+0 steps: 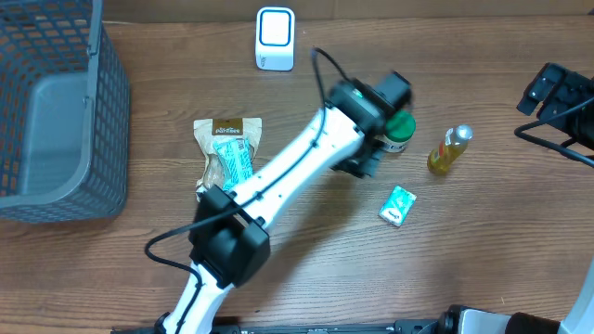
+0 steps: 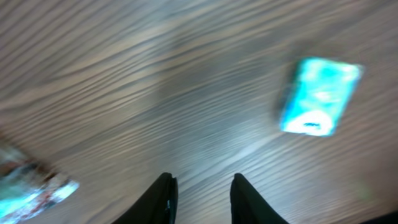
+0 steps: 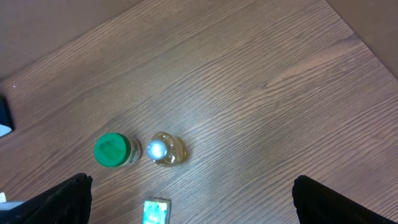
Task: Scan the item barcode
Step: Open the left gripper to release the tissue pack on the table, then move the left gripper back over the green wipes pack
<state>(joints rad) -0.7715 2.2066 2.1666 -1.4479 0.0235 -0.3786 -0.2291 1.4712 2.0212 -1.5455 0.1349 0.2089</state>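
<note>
Two grippers, both empty, jaws apart.
My left gripper hangs narrowly parted over the grained wooden table; the small teal rectangular box lies flat just ahead; my right gripper gapes wide.

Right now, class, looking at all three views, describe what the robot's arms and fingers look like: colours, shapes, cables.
The left arm has white tubular links joined by boxy black joint housings, with thin black cables looping beside it. Its fingers are smooth, black and tapered. The right arm shows black and white parts at the overhead view's edge; its fingers are black too.
</note>
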